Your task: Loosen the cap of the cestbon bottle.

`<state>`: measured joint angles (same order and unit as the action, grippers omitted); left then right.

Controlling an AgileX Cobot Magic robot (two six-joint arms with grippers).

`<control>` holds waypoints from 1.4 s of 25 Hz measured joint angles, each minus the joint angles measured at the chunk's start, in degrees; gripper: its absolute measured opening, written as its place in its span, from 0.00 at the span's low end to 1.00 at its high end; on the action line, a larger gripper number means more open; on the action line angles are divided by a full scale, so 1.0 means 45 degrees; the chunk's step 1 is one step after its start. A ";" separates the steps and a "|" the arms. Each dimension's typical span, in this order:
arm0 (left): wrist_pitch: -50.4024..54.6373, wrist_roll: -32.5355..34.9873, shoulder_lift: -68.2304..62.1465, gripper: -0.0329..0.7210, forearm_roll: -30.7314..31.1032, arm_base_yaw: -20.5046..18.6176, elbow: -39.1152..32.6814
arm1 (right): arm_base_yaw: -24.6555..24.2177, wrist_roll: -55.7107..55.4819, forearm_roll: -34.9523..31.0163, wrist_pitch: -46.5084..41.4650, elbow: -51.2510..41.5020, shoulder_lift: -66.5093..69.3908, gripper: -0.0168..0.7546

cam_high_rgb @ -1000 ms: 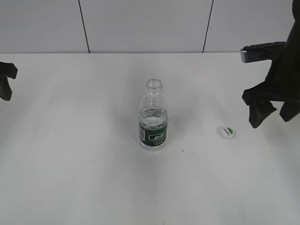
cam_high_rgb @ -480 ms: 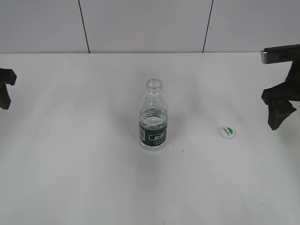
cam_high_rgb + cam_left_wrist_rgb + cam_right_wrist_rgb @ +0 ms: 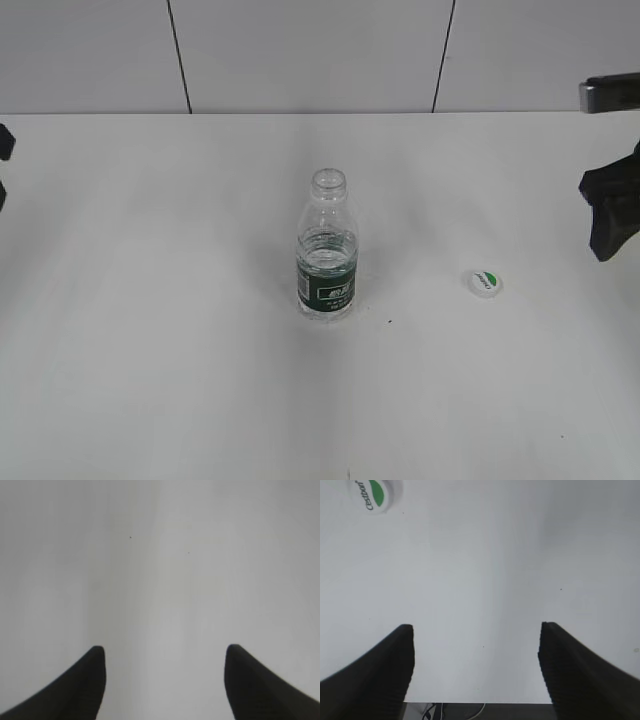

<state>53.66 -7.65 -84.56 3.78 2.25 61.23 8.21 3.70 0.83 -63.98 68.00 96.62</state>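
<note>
The bottle stands upright near the middle of the table, its narrow neck open at the top with no cap on it. It is clear plastic with a ribbed shoulder, and a water line shows just above the dark green label band with white print; it looks roughly half full or a little more. The cap lies flat on the table to the right of the bottle, well apart from it, its white top with the green mark facing up. In the right wrist view the cap sits at the upper left corner, cut by the frame edge, with black lettering legible beside the mark. The table is plain white and matte, with a few tiny dark specks. Behind it rises a pale wall of large panels split by thin dark vertical seams. The right gripper hangs above bare table near the right edge, its jaws spread wide with nothing between them, and is clear of the cap. The left gripper is also spread wide and empty over bare table; in the exterior view only a dark sliver of it shows at the far left edge.
</note>
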 joint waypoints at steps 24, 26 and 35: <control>0.1729 0.1021 0.9548 0.64 -0.0063 0.0000 -0.2317 | 0.0000 -0.0011 0.0491 -0.1282 0.0000 -0.9922 0.78; 0.1729 0.1051 1.0813 0.64 -0.0063 0.0000 -0.2706 | 0.0000 -0.0011 0.0447 -0.1282 -0.0034 -1.0689 0.78; 0.2431 0.1067 1.6250 0.64 0.0024 0.0000 -0.3842 | 0.0000 -0.0011 0.0163 -0.1317 -0.0450 -1.1738 0.78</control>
<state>64.60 -2.85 -11.44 3.89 2.25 43.94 8.21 3.65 1.56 -69.91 65.97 43.80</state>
